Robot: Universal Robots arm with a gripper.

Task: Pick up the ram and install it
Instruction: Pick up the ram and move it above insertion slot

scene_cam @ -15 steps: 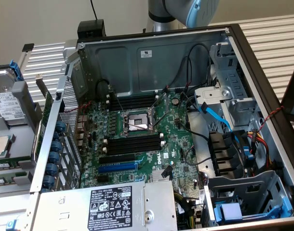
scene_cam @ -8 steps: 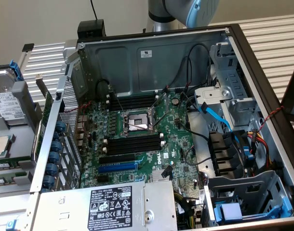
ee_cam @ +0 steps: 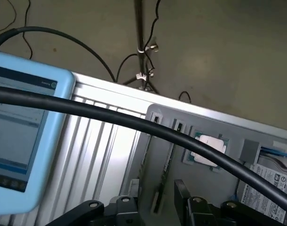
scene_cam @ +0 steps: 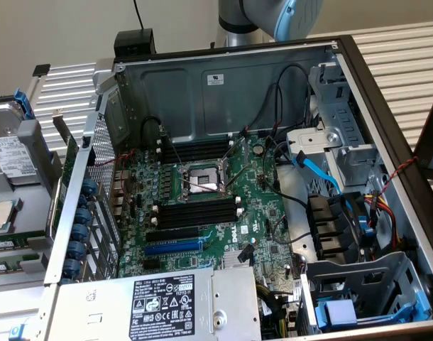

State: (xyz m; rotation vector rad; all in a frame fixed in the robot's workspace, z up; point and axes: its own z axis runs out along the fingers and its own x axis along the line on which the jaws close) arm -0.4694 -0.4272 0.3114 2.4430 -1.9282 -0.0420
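Grey tray [ee_cam: 155, 136] holds the ram [ee_cam: 165, 167]: a green stick on edge in one groove, just beside a square processor chip [ee_cam: 207, 149] and near a labelled hard drive [ee_cam: 270, 183]. Gripper [ee_cam: 155, 200] faces that tray with its jaws apart and nothing between them; the ram shows through the gap. Black cable [ee_cam: 134, 120] crosses in front.

Exterior view: tray at 9 o'clock of the open computer case [scene_cam: 223, 92], arm [scene_cam: 273, 14] at 12 o'clock, power supply [scene_cam: 160, 302] at 6 o'clock. Motherboard [scene_cam: 262, 206] lies flat inside, long black slots [scene_cam: 195, 213] near its centre.
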